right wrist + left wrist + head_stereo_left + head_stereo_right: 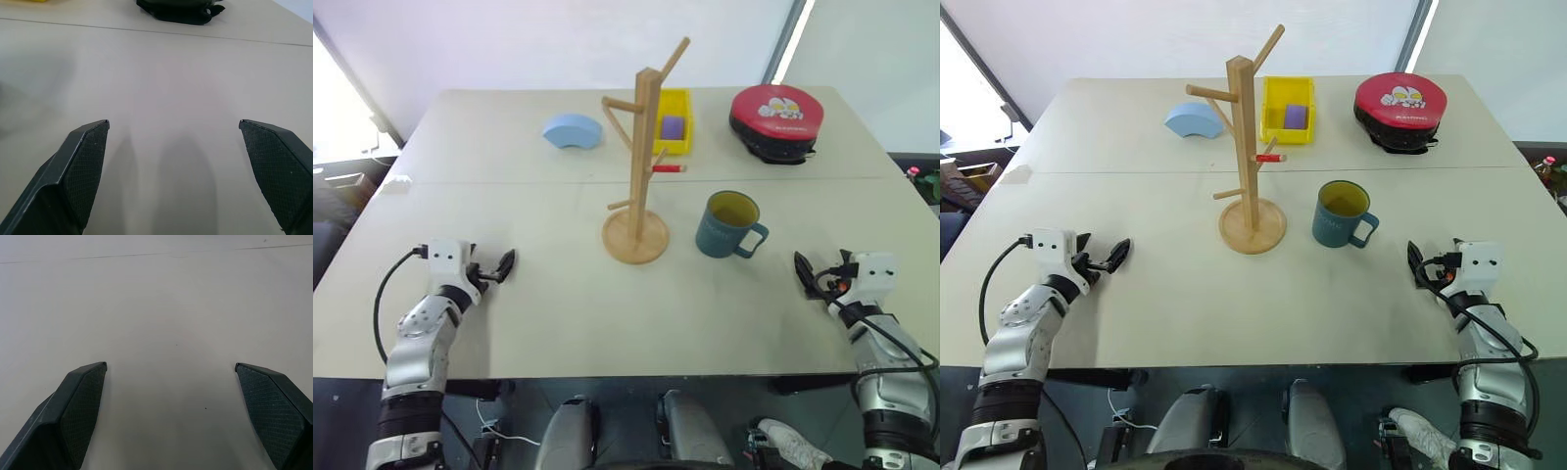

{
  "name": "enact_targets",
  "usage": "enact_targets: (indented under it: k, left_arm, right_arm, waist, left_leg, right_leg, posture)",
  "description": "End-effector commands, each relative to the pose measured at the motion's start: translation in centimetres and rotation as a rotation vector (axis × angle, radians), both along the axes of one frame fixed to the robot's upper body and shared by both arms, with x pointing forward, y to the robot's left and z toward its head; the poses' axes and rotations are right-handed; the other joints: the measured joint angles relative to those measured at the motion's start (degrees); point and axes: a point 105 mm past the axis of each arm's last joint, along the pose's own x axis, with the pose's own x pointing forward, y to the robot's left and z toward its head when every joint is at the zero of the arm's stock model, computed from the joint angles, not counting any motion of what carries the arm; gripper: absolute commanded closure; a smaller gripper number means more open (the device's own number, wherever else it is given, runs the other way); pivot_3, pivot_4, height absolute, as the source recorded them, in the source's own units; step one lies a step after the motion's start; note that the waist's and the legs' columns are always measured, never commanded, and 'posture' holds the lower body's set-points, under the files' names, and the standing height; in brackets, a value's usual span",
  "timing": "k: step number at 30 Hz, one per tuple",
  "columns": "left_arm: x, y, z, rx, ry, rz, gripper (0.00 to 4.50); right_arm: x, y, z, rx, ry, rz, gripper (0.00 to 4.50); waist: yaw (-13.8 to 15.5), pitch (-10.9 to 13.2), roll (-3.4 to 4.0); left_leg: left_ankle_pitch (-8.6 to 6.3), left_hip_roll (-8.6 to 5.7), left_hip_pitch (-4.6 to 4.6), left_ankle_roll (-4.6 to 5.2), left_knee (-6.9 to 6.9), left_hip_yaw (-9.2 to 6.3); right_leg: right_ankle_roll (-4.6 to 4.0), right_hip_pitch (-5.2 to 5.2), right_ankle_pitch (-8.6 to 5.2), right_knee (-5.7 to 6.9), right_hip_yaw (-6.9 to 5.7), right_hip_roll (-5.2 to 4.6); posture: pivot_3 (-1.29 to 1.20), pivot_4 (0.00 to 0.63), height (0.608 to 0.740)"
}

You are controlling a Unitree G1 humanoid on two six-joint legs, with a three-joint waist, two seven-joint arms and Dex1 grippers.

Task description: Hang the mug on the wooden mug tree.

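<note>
on the table [558, 323]: all items below, 1 seam across its middle.
wooden mug tree [644, 166]: upright, centre of the table.
mug [728, 224]: upright, just right of the tree base, handle toward the right gripper, on no peg.
left gripper [501, 265]: spread wide, empty, near edge.
right gripper [803, 271]: spread wide, empty, well apart from the mug.

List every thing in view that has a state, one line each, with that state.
mug: upright on the table, not hung, handle facing the right gripper's side.
wooden mug tree: standing, pegs bare.
yellow bin: holds a purple block.
left gripper: open, holding nothing.
right gripper: open, holding nothing.
</note>
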Motion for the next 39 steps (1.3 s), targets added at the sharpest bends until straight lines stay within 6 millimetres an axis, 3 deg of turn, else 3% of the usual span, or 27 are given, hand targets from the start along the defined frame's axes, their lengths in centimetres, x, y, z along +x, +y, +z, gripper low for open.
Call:
enact_targets:
  k: [1, 13, 21, 26, 33, 39]
  left_arm:
    - [0.0, 0.2, 1.3, -0.003, -0.05, 0.012, 0.0]
    - [-0.7, -3.2, 1.9, -0.031, -0.072, -0.167, 0.0]
    - [-2.8, -9.6, 2.6, -0.024, -0.077, -0.582, 0.0]
    - [-4.8, -13.5, 3.2, -0.023, -0.049, -0.86, 0.0]
    - [-7.4, -17.4, 4.1, 0.01, -0.035, -1.125, 0.0]
    - [-7.6, -19.3, 5.5, -0.002, -0.095, -1.166, 0.0]
  right_arm:
    - [0.2, 0.1, 1.0, -0.015, -0.045, 0.003, 0.09]
    - [-1.6, 0.5, 1.3, -0.03, -0.042, 0.042, 0.09]
    - [-3.4, 4.8, 1.2, -0.08, 0.014, 0.285, 0.09]
    - [-5.0, 7.8, 0.1, -0.14, 0.084, 0.422, 0.09]
    - [-3.0, 8.1, 1.8, -0.06, -0.065, 0.242, 0.09]
    - [-1.7, 7.5, 1.7, 0.018, -0.115, 0.081, 0.09]
  waist:
    - [0.0, 0.0, 0.0]
    - [0.0, 0.0, 0.0]
    - [0.0, 0.0, 0.02]
    - [0.1, 0.0, 0.03]
    - [0.0, 0.0, 0.06]
    - [0.2, 0.0, 0.07]
  left_leg:
    - [0.0, 0.0, 0.0, 0.0, 0.0, 0.0]
    - [0.0, 0.0, -0.02, 0.0, 0.0, 0.01]
    - [0.0, 0.02, -0.02, 0.0, 0.0, 0.0]
    - [0.0, 0.04, -0.03, 0.0, -0.01, -0.01]
    - [0.0, 0.06, -0.02, 0.0, 0.01, 0.0]
    - [0.0, 0.04, -0.08, 0.0, 0.02, 0.0]
  right_leg:
    - [0.0, 0.0, 0.0, 0.0, 0.0, 0.0]
    - [-0.02, 0.0, -0.01, -0.02, 0.01, -0.03]
    - [-0.22, 0.0, -0.12, -0.03, 0.02, -0.04]
    - [-0.27, -0.01, -0.15, -0.04, 0.01, -0.04]
    - [-0.28, -0.02, -0.16, -0.07, 0.05, -0.04]
    - [-0.28, -0.03, -0.16, -0.1, 0.04, -0.04]
  posture:
    - [0.0, 0.15, 0.735]
    - [0.0, 0.15, 0.735]
    - [0.0, 0.15, 0.735]
    - [0.0, 0.15, 0.735]
    - [0.0, 0.15, 0.735]
    - [0.0, 0.15, 0.735]
